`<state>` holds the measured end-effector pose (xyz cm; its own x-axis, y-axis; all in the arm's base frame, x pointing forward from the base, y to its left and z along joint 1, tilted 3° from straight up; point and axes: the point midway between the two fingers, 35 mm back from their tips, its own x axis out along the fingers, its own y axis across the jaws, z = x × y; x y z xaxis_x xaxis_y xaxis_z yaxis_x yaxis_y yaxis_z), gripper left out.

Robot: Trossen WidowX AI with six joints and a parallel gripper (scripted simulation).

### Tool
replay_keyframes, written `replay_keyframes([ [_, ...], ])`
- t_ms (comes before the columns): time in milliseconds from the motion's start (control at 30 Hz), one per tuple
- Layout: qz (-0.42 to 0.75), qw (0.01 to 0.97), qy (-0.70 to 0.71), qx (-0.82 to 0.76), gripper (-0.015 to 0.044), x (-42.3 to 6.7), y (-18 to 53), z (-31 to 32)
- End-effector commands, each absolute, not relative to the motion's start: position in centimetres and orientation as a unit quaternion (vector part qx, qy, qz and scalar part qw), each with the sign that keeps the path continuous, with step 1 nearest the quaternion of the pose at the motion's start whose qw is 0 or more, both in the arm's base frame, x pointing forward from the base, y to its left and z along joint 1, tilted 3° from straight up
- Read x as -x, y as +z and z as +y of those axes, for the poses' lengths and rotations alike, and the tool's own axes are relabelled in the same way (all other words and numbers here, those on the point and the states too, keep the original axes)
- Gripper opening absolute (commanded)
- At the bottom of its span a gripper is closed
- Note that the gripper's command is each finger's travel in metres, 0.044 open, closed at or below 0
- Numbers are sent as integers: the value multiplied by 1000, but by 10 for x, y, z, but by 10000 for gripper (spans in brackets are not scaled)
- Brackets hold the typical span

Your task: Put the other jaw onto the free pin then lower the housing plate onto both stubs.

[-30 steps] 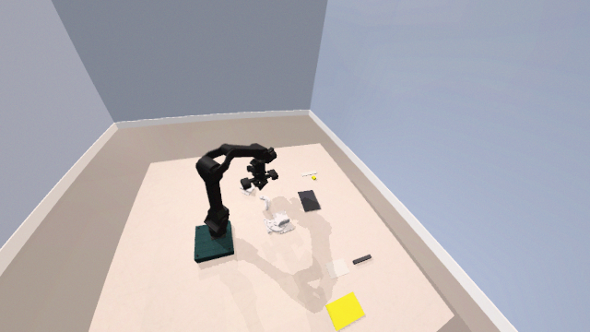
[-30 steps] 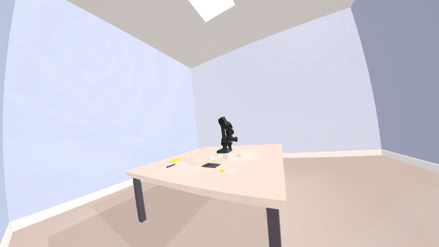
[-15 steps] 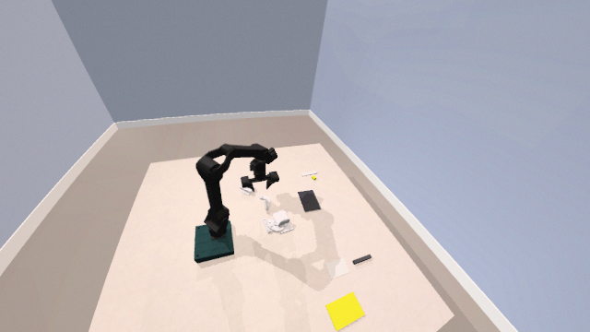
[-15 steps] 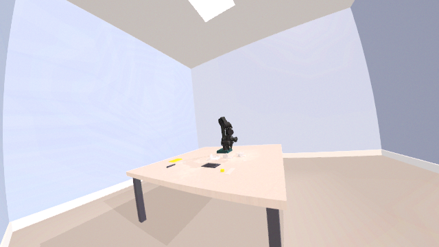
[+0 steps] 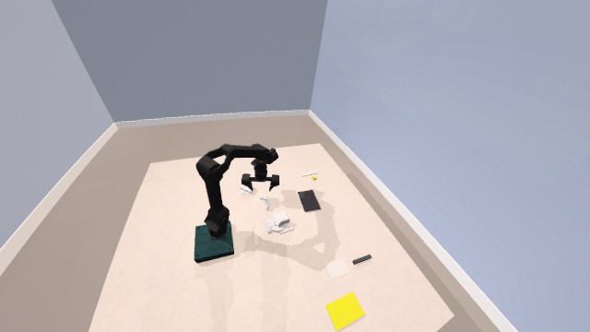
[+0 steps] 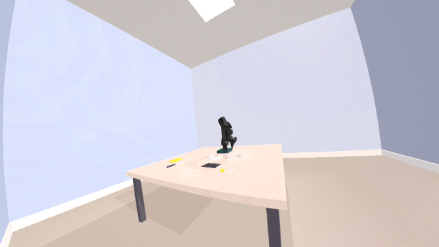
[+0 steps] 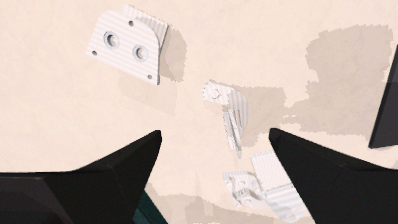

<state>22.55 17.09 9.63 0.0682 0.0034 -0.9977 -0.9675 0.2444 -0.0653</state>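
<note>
The white housing plate (image 7: 125, 47) (image 5: 245, 190), with two large ringed holes, is at the upper left of the wrist view, tilted against a ribbed part under it. The loose white jaw (image 7: 238, 102) (image 5: 265, 201), with a toothed round end, lies on the table near the middle. The white base assembly (image 7: 272, 172) (image 5: 280, 218) is at the lower right of the wrist view, partly hidden by a finger; its pins and the other jaw cannot be made out. My gripper (image 5: 261, 189) (image 7: 214, 133) is open and empty, pointing down above the table, with the loose jaw showing between and beyond its fingertips.
A black flat pad (image 5: 309, 200) (image 6: 210, 165) lies right of the white parts. A yellow square (image 5: 345, 311), a pale square (image 5: 337, 268) and a black bar (image 5: 361, 259) lie at the front. A white strip (image 5: 310, 173) and small yellow piece (image 5: 313, 178) lie at the back.
</note>
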Motion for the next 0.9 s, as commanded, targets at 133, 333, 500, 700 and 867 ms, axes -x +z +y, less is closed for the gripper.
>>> replay_keyframes([
  [133,570,615,373,396,440,-228,99,169],
  [333,592,638,338,359,440,-229,99,168],
  [500,608,655,308,326,440,-230,100,167],
  [700,625,674,271,287,440,-232,101,166],
  [867,637,687,240,253,440,-233,101,164],
])
